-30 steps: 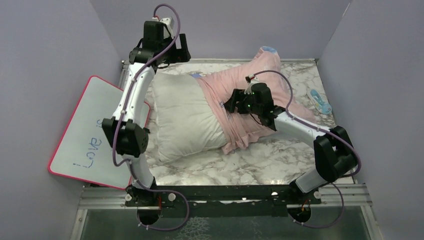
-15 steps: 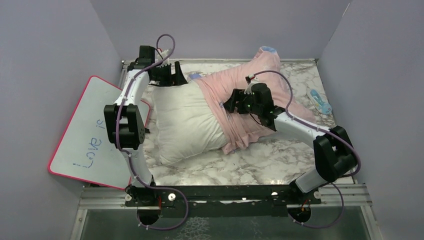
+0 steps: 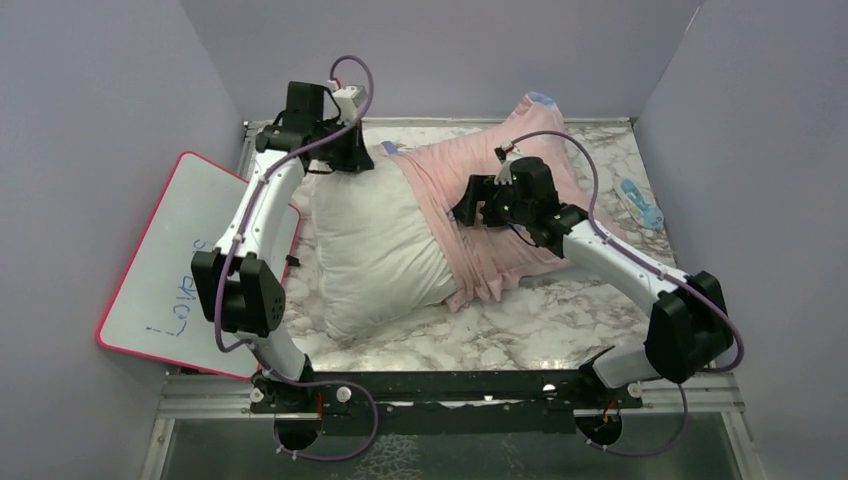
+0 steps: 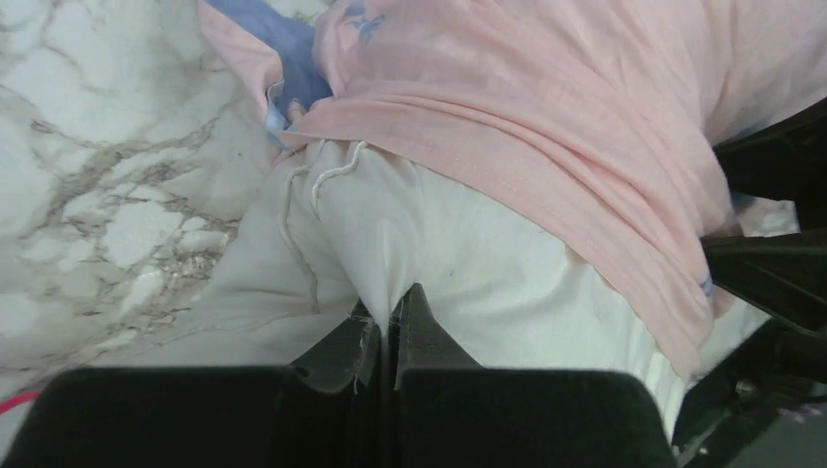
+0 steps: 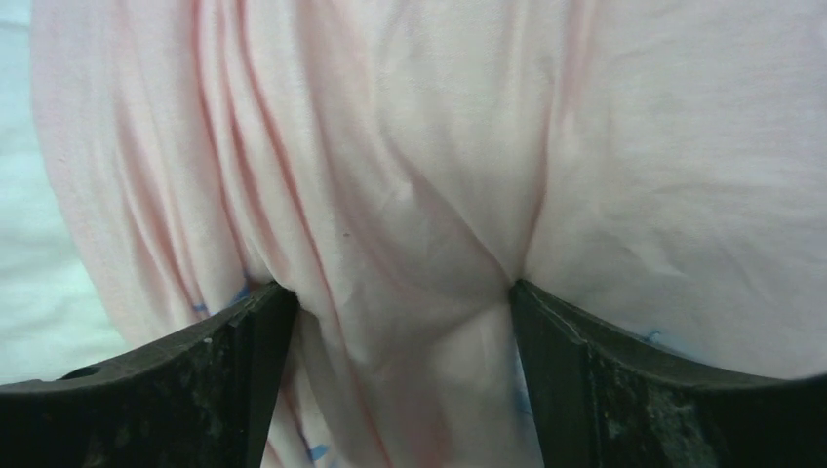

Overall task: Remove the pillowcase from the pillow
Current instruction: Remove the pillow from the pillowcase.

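A pink-edged whiteboard (image 3: 170, 260) hangs off the marble counter (image 3: 520, 320) at 9 o'clock. Beside it, the left claw (image 4: 390, 307) is clenched on a small fold of the white pillow (image 3: 375, 245) at its 11 o'clock corner, where a drawstring-like cord lies loose.

The pillow lies across the middle of the counter, its 9 o'clock half bare and its 3 o'clock half sheathed in the pillowcase (image 3: 480, 190). The case is pink side up, with blue showing at its far tip and under the hem. The hem crosses the pillow near its middle.

The right claw (image 5: 400, 292) presses into the pink cloth just past that hem. Its fingers are spread wide, fabric bulges between them, and nothing is pinched.

Both items look light and soft. The case is thin and wrinkles easily, so it will likely bunch and drag rather than slide as one piece. The plump pillow will squash under a grip. A good hold would be a gathered fold near the hem or at the closed far end.

A small blue object (image 3: 640, 203) lies at 3 o'clock.
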Action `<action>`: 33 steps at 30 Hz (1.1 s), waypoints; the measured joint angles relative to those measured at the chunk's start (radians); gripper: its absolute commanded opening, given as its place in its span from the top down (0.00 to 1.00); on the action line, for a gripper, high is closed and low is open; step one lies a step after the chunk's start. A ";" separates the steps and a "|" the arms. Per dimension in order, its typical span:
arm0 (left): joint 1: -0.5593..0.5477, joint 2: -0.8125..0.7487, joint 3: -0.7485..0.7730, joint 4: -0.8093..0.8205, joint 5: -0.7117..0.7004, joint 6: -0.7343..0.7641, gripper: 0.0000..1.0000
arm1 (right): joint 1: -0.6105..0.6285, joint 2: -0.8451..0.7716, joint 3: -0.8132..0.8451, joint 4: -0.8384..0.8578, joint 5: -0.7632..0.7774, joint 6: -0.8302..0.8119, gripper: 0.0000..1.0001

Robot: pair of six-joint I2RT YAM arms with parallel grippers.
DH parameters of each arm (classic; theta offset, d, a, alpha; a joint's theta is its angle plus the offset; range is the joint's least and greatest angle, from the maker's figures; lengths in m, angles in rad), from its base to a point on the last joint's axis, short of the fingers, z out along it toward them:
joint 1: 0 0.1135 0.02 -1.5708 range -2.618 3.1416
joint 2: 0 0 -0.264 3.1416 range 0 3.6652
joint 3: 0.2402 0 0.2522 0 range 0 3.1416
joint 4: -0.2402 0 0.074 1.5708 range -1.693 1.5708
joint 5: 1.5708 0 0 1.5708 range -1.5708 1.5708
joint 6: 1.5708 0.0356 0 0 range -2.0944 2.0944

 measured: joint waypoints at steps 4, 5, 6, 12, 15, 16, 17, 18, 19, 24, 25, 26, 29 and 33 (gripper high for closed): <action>-0.180 -0.116 0.015 -0.004 -0.260 0.035 1.00 | 0.000 -0.121 0.039 -0.125 0.013 -0.050 0.07; -0.212 -0.144 0.016 0.003 -0.310 0.039 1.00 | 0.001 -0.147 0.055 -0.156 0.025 -0.061 0.07; -0.241 -0.169 0.016 0.009 -0.348 0.041 1.00 | 0.002 -0.171 0.075 -0.184 0.042 -0.071 0.06; -0.328 -0.350 -0.093 0.070 -0.483 0.046 1.00 | 0.007 -0.212 0.229 -0.237 0.248 -0.122 0.01; -0.340 -0.425 -0.181 0.076 -0.495 0.045 1.00 | 0.007 -0.175 0.327 -0.274 0.323 -0.147 0.00; -0.341 -0.447 -0.207 0.077 -0.495 0.044 1.00 | 0.007 -0.148 0.373 -0.280 0.328 -0.163 0.00; -0.344 -0.475 -0.238 0.080 -0.494 0.041 1.00 | 0.006 -0.135 0.391 -0.280 0.327 -0.170 0.00; -0.346 -0.491 -0.256 0.080 -0.491 0.038 1.00 | 0.005 -0.107 0.428 -0.293 0.309 -0.187 0.00; -0.346 -0.510 -0.276 0.084 -0.486 0.029 1.00 | 0.005 -0.074 0.473 -0.310 0.282 -0.203 0.00; -0.346 -0.562 -0.329 0.090 -0.469 0.000 1.00 | 0.006 0.156 0.707 -0.361 0.100 -0.275 0.00; -0.346 -0.567 -0.336 0.092 -0.465 -0.005 1.00 | 0.006 0.198 0.729 -0.366 0.066 -0.287 0.00; -0.346 -0.571 -0.343 0.093 -0.463 -0.010 1.00 | 0.006 0.247 0.765 -0.388 0.036 -0.300 0.02; -0.346 -0.575 -0.359 0.102 -0.458 -0.017 1.00 | 0.006 0.428 0.918 -0.446 -0.026 -0.336 0.09; -0.346 -0.579 -0.368 0.108 -0.459 -0.020 1.00 | 0.008 0.579 1.036 -0.535 -0.008 -0.393 0.53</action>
